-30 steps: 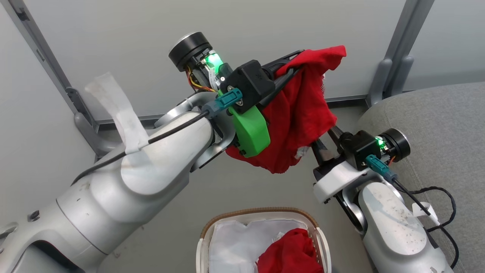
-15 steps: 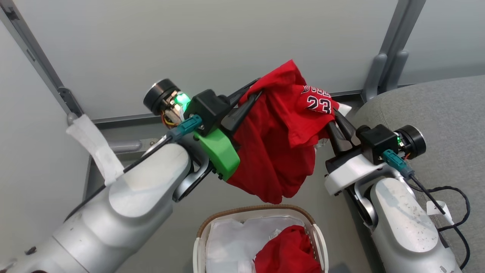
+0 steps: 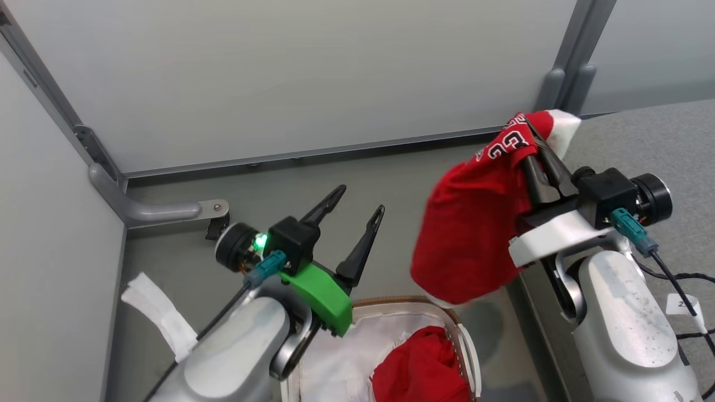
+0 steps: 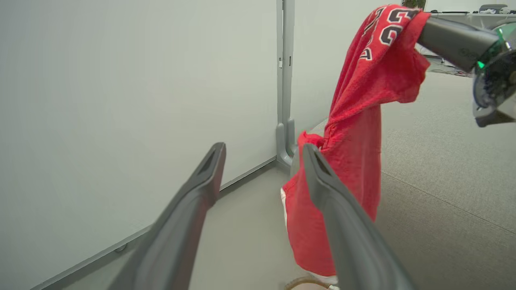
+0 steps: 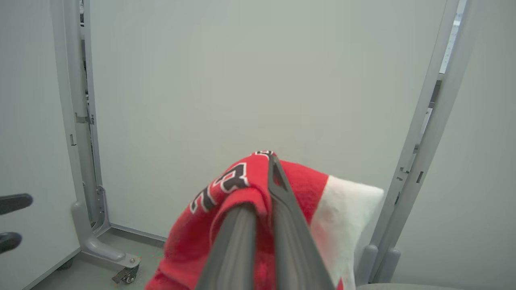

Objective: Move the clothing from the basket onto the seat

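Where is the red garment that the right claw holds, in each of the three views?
Head view: the garment hangs right of centre, from the right claw.
Left wrist view: the garment runs from top right to bottom, right of centre.
Right wrist view: the garment lies at bottom centre, around the claw.
Shared landmark: the grey post near it.

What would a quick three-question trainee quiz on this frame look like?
1. True or false: the left gripper is shut on the hanging red jersey.
2. Fill in: the jersey, not yet on the seat, hangs from the ___ gripper.
3. Where is the second red garment? A in the basket; B on the seat; C in the left gripper.
Key: 1 false, it is open; 2 right, the right gripper is shut on it; 3 A.
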